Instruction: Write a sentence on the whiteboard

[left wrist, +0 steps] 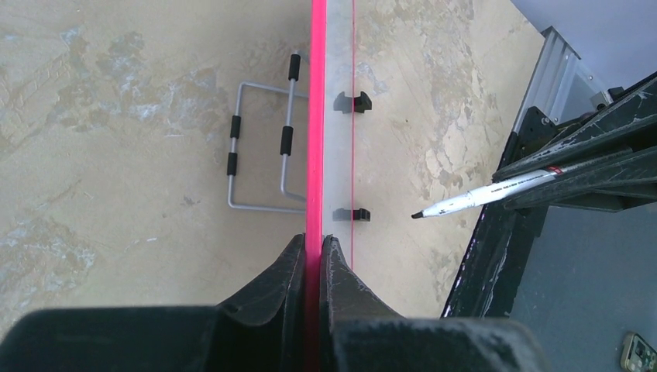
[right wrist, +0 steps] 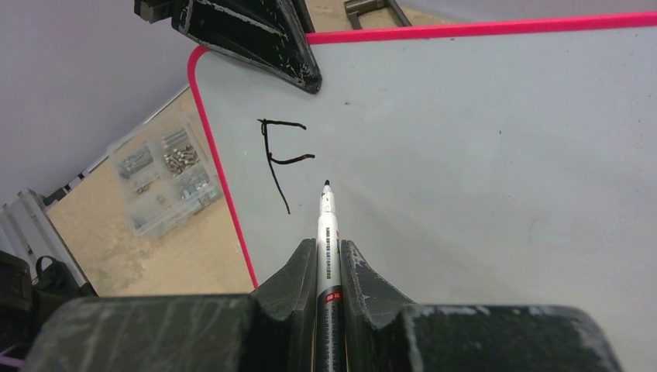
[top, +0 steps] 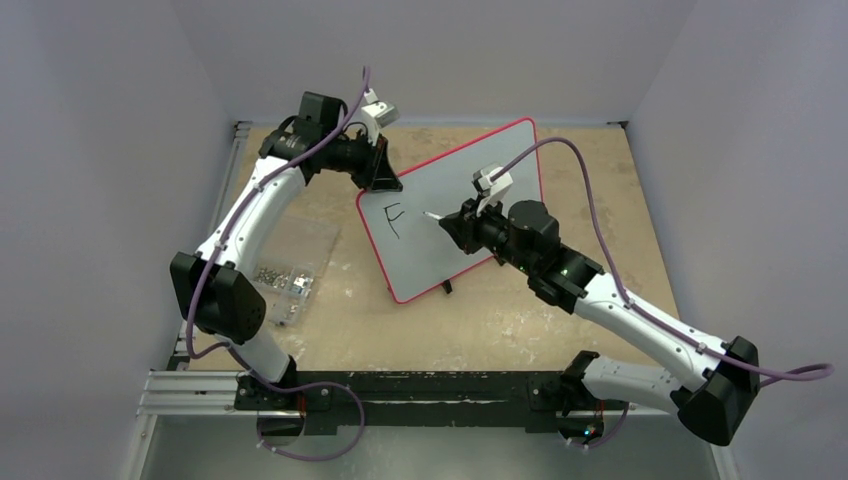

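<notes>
Two grippers: the left gripper (left wrist: 314, 242) clamps one whiteboard (left wrist: 338, 70) by its rim, and the right gripper (right wrist: 329, 245) pinches one marker (right wrist: 328, 221). One letter (right wrist: 280, 159), "F", sits just ahead of the right jaws. Two black feet (left wrist: 352, 101) and one wire stand (left wrist: 259, 155) lie beyond the left jaws. One parts box (top: 290, 272).

White whiteboard (top: 450, 170), red or pinkish rim (right wrist: 465, 31)

A lone black letter F (right wrist: 273, 160) stands on the whiteboard (right wrist: 480, 139)
</notes>
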Tool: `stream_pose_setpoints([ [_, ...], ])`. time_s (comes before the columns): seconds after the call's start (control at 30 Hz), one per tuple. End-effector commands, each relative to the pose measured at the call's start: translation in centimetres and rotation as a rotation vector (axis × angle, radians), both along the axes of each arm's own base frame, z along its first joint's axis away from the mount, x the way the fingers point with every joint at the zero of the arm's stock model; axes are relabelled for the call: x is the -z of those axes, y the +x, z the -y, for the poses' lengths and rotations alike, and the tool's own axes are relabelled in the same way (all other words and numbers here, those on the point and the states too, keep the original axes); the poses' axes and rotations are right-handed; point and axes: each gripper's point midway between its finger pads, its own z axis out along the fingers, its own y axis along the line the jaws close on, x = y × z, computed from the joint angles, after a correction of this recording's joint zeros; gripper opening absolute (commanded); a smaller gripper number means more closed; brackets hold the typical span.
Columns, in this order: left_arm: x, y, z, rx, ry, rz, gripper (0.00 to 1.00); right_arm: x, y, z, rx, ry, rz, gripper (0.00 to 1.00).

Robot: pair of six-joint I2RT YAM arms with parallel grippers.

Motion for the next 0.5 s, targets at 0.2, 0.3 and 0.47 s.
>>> stream_pose_setpoints([
  [0.2, -0.30, 0.71, -1.19, -0.063, 0.059, 0.111, 0.00, -2.18, 1.29, -0.25, 0.013, -0.001, 0.093, 0.00],
  [0.3, -0.33, 0.74, -1.30, -0.076, 0.061, 0.109, 0.00, -2.10, 1.21, -0.37, 0.004, -0.003, 0.092, 0.00],
  [0.47, -0.05, 0.94, -1.71, -0.101, 0.080, 0.115, 0.00, -1.92, 1.02, -0.59, -0.015, -0.008, 0.091, 0.00],
])
